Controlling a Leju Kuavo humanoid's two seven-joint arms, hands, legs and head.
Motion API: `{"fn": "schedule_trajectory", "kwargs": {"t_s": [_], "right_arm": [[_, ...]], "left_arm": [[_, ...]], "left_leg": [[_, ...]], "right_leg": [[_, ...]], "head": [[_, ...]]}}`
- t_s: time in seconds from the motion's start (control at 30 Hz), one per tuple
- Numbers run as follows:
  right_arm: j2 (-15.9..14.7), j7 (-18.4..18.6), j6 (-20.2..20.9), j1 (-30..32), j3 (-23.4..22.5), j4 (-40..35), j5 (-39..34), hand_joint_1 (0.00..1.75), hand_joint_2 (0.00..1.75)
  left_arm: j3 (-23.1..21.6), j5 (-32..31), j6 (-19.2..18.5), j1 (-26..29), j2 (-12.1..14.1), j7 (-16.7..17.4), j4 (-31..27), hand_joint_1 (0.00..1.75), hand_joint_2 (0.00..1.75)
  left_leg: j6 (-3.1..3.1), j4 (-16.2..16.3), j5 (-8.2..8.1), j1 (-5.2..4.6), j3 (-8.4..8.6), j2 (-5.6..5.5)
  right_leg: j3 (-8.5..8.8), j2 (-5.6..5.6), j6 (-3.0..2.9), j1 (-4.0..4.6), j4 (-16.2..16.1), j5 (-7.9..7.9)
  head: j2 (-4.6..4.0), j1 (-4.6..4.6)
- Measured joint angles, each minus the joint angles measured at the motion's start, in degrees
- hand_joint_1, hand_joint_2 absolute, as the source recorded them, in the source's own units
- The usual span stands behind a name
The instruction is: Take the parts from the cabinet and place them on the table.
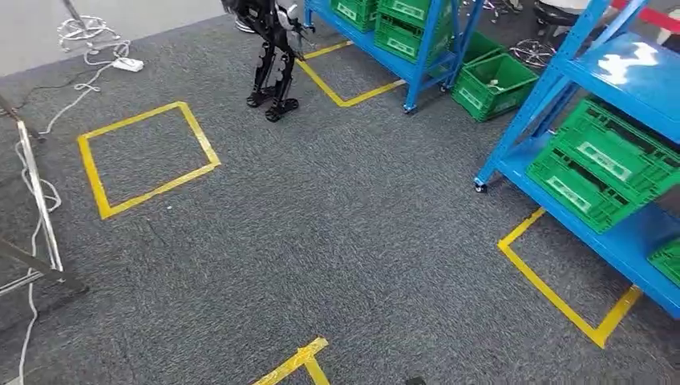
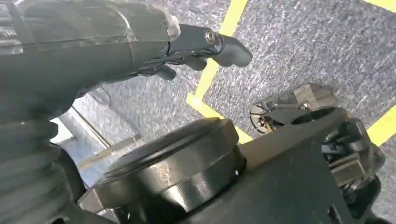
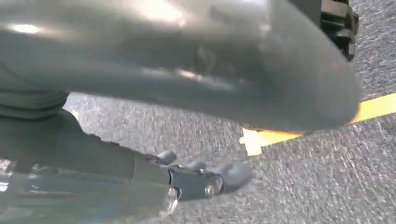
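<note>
A blue cabinet rack [image 1: 561, 72] stands at the right with green crates [image 1: 605, 164] on its lower shelves. A second blue rack [image 1: 417, 60] with green crates stands at the back. My left hand [image 2: 187, 44] hangs beside my body over the carpet, fingers stretched out and holding nothing. My right hand [image 3: 196, 179] also hangs low over the carpet, fingers extended with nothing in them. Inside the crates I cannot make out any parts.
Another dark humanoid robot [image 1: 273, 56] stands at the back near the far rack. A green crate [image 1: 493, 84] sits on the floor. Yellow tape squares [image 1: 144, 156] mark the grey carpet. A metal frame [image 1: 36, 208] and white cables lie at the left.
</note>
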Motion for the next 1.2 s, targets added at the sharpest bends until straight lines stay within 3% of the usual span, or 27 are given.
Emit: {"fn": "schedule_trajectory", "kwargs": {"t_s": [0.03, 0.07, 0.1, 0.17, 0.2, 0.23, 0.3, 0.33, 0.37, 0.43, 0.5, 0.53, 0.57, 0.6, 0.67, 0.7, 0.73, 0.8, 0.83, 0.87, 0.9, 1.0, 1.03, 1.07, 1.1, 1.17, 1.2], "right_arm": [[0.24, 0.0, 0.0, 0.14, 0.0, -0.09, 0.02, 0.0, 0.0], [0.24, 0.17, -0.02, -0.04, 0.02, -0.07, 0.07, 0.0, 0.0], [0.24, 0.52, -0.13, -0.25, 0.02, -0.04, 0.19, 0.0, 0.0], [0.26, 1.58, -0.31, -0.36, 0.09, -0.04, 0.46, 0.0, 0.0], [0.24, 2.31, -0.48, -0.1, 0.11, -0.02, 0.5, 0.0, 0.0], [0.18, 2.8, -0.68, 0.23, 0.13, 0.0, 0.5, 0.0, 0.0], [-0.28, 3.19, -0.85, 0.57, 0.22, 0.02, 0.61, 0.0, 0.0], [-0.55, 3.21, -0.85, 0.54, 0.26, 0.0, 0.79, 0.0, 0.0], [-1.12, 3.21, -0.85, 0.35, 0.33, 0.0, 1.18, 0.0, 0.0], [-1.81, 3.13, -0.83, -0.1, 0.44, 0.0, 1.46, 0.0, 0.0], [-2.45, 2.97, -0.83, 0.17, 0.44, 0.02, 1.53, 0.0, 0.0], [-2.38, 2.91, -0.79, 0.6, 0.46, 0.0, 1.53, 0.0, 0.0], [-2.56, 2.82, -0.79, 0.5, 0.46, 0.04, 1.53, 0.0, 0.0], [-2.69, 2.78, -0.81, 0.24, 0.46, 0.07, 1.46, 0.0, 0.0], [-2.69, 2.75, -0.7, -0.15, 0.48, 0.04, 1.44, 0.0, 0.0], [-2.69, 2.75, -0.68, -0.17, 0.48, 0.04, 1.44, 0.0, 0.0], [-2.69, 2.73, -0.68, -0.1, 0.48, 0.04, 1.44, 0.0, 0.0], [-2.69, 2.75, -0.68, 0.12, 0.48, 0.07, 1.4, 0.0, 0.0], [-2.71, 2.73, -0.68, 0.1, 0.48, 0.07, 1.38, 0.0, 0.0], [-2.86, 2.73, -0.68, 0.01, 0.48, 0.07, 1.38, 0.0, 0.0], [-2.91, 2.75, -0.66, -0.23, 0.48, 0.07, 1.4, 0.0, 0.0], [-2.82, 3.1, -0.48, -0.17, 0.5, 0.02, 1.44, 0.0, 0.0], [-2.69, 3.35, -0.48, 0.06, 0.52, 0.02, 1.36, 0.0, 0.0], [-2.51, 3.54, -0.44, -0.06, 0.52, -0.04, 1.31, 0.0, 0.0], [-2.43, 3.78, -0.48, -0.3, 0.52, -0.02, 1.11, 0.0, 0.0], [-2.19, 3.78, -0.48, -0.5, 0.52, -0.11, 1.03, 0.0, 0.0], [-1.99, 3.69, -0.46, -0.37, 0.52, -0.11, 1.01, 0.0, 0.0]], "left_arm": [[0.0, 0.11, 0.39, -0.08, 0.13, 0.02, 0.02, 0.0, 1.75], [0.0, 0.33, 0.72, -0.05, 0.13, 0.02, 0.02, 0.0, 1.75], [0.0, 0.67, 1.18, 0.04, 0.24, 0.02, 0.02, 0.0, 1.75], [0.0, 1.33, 1.55, 0.15, 0.85, -0.02, 0.04, 0.0, 1.75], [0.0, 1.72, 1.62, 0.15, 1.09, -0.13, 0.09, 0.0, 1.75], [0.0, 2.21, 1.97, 0.14, 1.27, -0.31, 0.13, 0.0, 1.75], [0.0, 3.61, 2.6, 0.05, 1.46, -0.83, 0.2, 0.0, 1.75], [0.0, 4.18, 2.8, 0.03, 1.51, -0.96, 0.22, 0.0, 1.75], [0.02, 4.94, 3.1, -0.09, 1.55, -1.16, 0.22, 0.0, 1.75], [0.02, 5.64, 3.32, -0.08, 1.77, -1.38, 0.24, 0.0, 1.75], [0.02, 5.97, 3.32, -0.14, 1.88, -1.46, 0.2, 0.0, 1.75], [0.02, 5.97, 3.32, -0.15, 2.12, -1.49, 0.2, 0.0, 1.75], [0.0, 5.97, 3.32, -0.17, 2.25, -1.57, 0.2, 0.0, 1.75], [0.0, 5.97, 3.32, -0.15, 2.27, -1.57, 0.22, 0.0, 1.75], [0.0, 5.97, 3.32, 0.05, 2.58, -1.55, 0.24, 0.0, 1.75], [0.0, 6.08, 3.32, 0.15, 2.71, -1.55, 0.26, 0.0, 1.75], [0.0, 6.05, 3.3, 0.15, 2.82, -1.55, 0.26, 0.0, 1.75], [0.0, 6.05, 3.32, 0.13, 2.99, -1.55, 0.26, 0.0, 1.75], [0.0, 6.05, 3.32, 0.16, 3.04, -1.53, 0.28, 0.0, 1.75], [0.0, 6.05, 3.32, 0.2, 3.02, -1.53, 0.28, 0.0, 1.75], [0.0, 6.03, 3.32, 0.22, 3.04, -1.53, 0.28, 0.0, 1.75], [0.0, 5.99, 3.32, 0.37, 3.28, -1.36, 0.31, 0.0, 1.75], [0.0, 6.01, 3.32, 0.26, 3.37, -1.36, 0.26, 0.0, 1.75], [-0.02, 6.18, 3.3, 0.27, 3.39, -1.29, 0.26, 0.0, 1.75], [-0.02, 6.34, 3.3, 0.36, 3.39, -1.16, 0.26, 0.0, 1.75], [-0.02, 6.77, 3.3, 0.56, 3.5, -0.68, 0.31, 0.0, 1.75], [-0.02, 6.84, 3.32, 0.6, 3.54, -0.52, 0.33, 0.0, 1.75]], "left_leg": [[0.3, -0.09, -0.07, -0.06, 0.48, 0.93], [0.68, -0.16, -0.31, -0.22, 0.73, 2.11], [0.92, -0.16, -0.54, -0.46, 0.86, 3.22], [0.99, -0.14, -1.01, -0.62, 1.02, 5.36], [0.94, -0.14, -1.26, -0.71, 1.26, 6.26], [0.91, -0.14, -1.55, -0.78, 1.57, 6.84], [0.76, -0.16, -2.05, -0.96, 2.43, 7.76], [0.74, -0.26, -2.3, -0.95, 2.68, 8.26], [0.47, -0.43, -2.45, -1.14, 2.77, 8.7], [-0.15, -0.47, -2.51, -0.95, 2.74, 9.54], [-0.73, -1.3, -2.77, -1.06, 4.01, 10.63], [-1.01, -0.85, -3.36, -0.72, 4.23, 6.83], [-1.03, 1.54, -4.69, -0.76, 3.08, 3.42], [-1.07, 5.82, -6.64, -0.8, 0.73, 2.49], [-1.3, 14.19, -9.54, -0.77, -4.45, 2.58], [-1.38, 15.88, -9.22, -0.79, -6.01, 2.79], [-1.48, 14.92, -7.32, -0.77, -6.25, 3.04], [-1.67, 6.64, -0.72, -0.46, -3.21, 2.47], [-1.82, 2.05, 1.75, -0.1, -1.56, 0.39], [-1.84, 1.61, 0.4, 0.24, -1.19, -3.43], [-1.38, 0.46, 0.08, 0.4, -0.73, -2.37], [-0.57, 0.37, -0.2, 0.17, -0.23, -0.28], [-0.19, 0.05, -0.2, 0.33, 0.16, 0.72], [0.13, -0.09, -0.41, 0.25, 0.54, 1.62], [0.53, -0.13, -0.68, 0.13, 0.81, 2.63], [0.64, -0.13, -1.29, -0.07, 1.19, 5.04], [0.62, -0.12, -1.55, -0.11, 1.44, 5.91]], "right_leg": [[-0.39, -3.56, 0.31, 0.37, 1.23, -0.73], [-1.97, -5.98, 0.68, 0.23, 4.34, -2.29], [-4.24, -7.14, 0.96, 0.04, 8.55, -4.12], [-9.0, -7.89, 1.3, -0.21, 16.6, -6.78], [-9.79, -7.94, 1.3, -0.29, 17.56, -6.13], [-9.06, -8.0, 1.17, -0.31, 15.68, -4.01], [-4.99, -8.72, 0.44, -0.17, 6.86, 1.68], [-3.01, -10.61, -0.25, 0.26, 2.3, 3.17], [-2.37, -12.51, -0.75, 1.04, 1.76, 1.91], [-2.22, -11.91, -1.44, 1.46, 0.73, 1.55], [-1.38, -10.72, -2.05, 1.51, -0.46, 1.57], [-0.16, -10.47, -1.88, 0.79, -1.68, 2.08], [0.4, -9.94, -2.13, 0.6, -2.24, 2.13], [0.44, -9.31, -2.36, 0.59, -2.33, 2.18], [0.51, -7.75, -2.63, 0.66, -2.19, 1.93], [0.58, -6.91, -2.55, 0.64, -2.08, 1.77], [0.77, -6.01, -2.43, 0.57, -1.91, 1.57], [1.32, -4.4, -1.87, 0.21, -1.24, 0.77], [1.38, -3.77, -1.49, 0.07, -0.68, 0.22], [0.92, -3.18, -1.05, 0.21, -0.16, -0.18], [0.33, -2.41, -0.79, 0.11, 0.45, -0.3], [0.06, 0.13, 0.03, -0.34, -0.1, -0.02], [-0.08, -2.17, 0.3, -0.16, 0.48, -0.54], [-0.9, -5.43, 0.65, 0.13, 2.48, -1.56], [-2.76, -6.92, 0.91, 0.04, 5.96, -3.19], [-8.37, -7.9, 1.22, -0.2, 15.92, -7.05], [-9.87, -7.93, 1.28, -0.31, 18.36, -7.19]], "head": [[0.0, 0.37], [0.0, 1.36], [0.0, 1.79], [0.0, 2.06], [0.0, 2.19], [0.0, 2.21], [0.0, 2.45], [0.0, 2.56], [0.0, 2.19], [0.0, 2.58], [0.0, 2.68], [0.0, 2.73], [0.0, 2.38], [0.0, 2.03], [0.0, 1.27], [0.0, 1.14], [0.0, 0.96], [0.0, 0.81], [0.0, 0.59], [0.0, 0.13], [0.0, -0.17], [0.0, 0.02], [0.0, 0.07], [0.0, 0.68], [0.0, 1.36], [0.0, 1.79], [0.0, 1.99]]}}
